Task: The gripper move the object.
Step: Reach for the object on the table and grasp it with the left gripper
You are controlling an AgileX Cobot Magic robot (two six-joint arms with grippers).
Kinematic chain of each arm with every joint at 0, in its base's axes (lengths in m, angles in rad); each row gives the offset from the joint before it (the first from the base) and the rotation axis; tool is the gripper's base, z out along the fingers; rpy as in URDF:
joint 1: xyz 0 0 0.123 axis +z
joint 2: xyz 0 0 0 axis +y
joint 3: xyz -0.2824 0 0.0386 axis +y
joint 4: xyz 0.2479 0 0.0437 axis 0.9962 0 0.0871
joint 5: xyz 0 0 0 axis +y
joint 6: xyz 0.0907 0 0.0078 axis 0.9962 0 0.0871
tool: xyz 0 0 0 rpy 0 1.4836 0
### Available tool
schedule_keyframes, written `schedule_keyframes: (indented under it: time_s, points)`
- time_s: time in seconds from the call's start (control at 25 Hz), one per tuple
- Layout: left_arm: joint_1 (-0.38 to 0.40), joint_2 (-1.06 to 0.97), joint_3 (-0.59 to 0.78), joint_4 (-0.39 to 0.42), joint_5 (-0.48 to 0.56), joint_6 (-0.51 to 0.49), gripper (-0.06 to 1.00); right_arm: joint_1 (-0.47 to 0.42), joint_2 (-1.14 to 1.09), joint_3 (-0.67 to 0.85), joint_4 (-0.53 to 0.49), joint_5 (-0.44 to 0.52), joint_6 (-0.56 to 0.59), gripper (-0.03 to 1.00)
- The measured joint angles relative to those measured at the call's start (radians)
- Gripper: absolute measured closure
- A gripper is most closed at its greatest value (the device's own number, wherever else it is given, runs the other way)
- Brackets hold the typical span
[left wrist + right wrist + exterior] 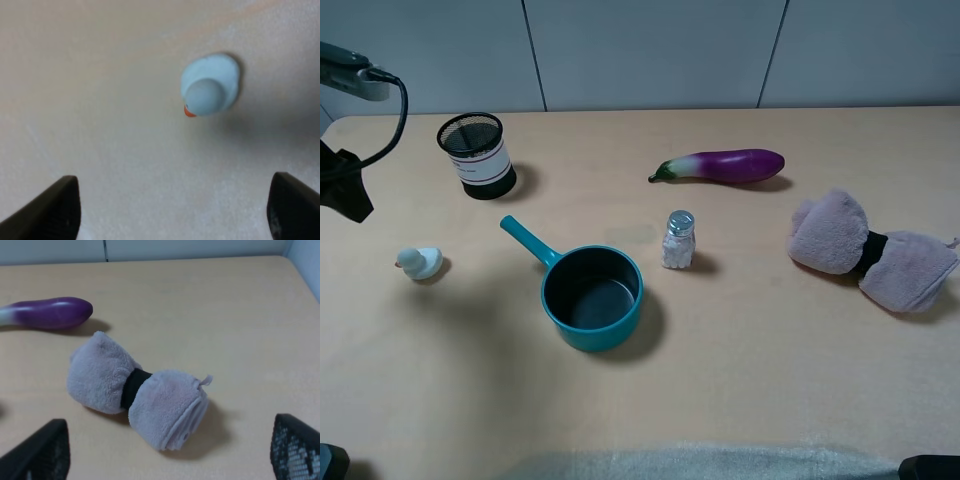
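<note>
Both jaws of the left gripper (172, 210) stand wide apart, empty, above the toy duck (209, 87), which sits well apart from the teal saucepan (605, 338), out beyond its handle. Best to centre over the duck's small rounded body, drop low, then close gently.

You have the tiny white toy duck (420, 263) sitting upright on the left part of the table (740, 400), its orange beak turned toward the left edge in the high view. Your left gripper (172, 214), a black claw with dark fingers and a trailing black cable, hangs above the tabletop near the duck. Its jaws are spread wide, and the duck is apart from both fingers.
</note>
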Motion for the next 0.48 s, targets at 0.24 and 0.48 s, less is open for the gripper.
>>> schedule_keyframes:
  time_s: [0.24,0.48]
  points:
    - [-0.027,0.061,-0.001,0.005,-0.016,0.011,0.19,0.000,0.000,0.000,0.000,0.001,0.000,0.36]
    - [-0.096,0.178,-0.001,0.012,-0.026,0.037,0.19,0.000,0.000,0.000,0.000,0.001,0.000,0.36]
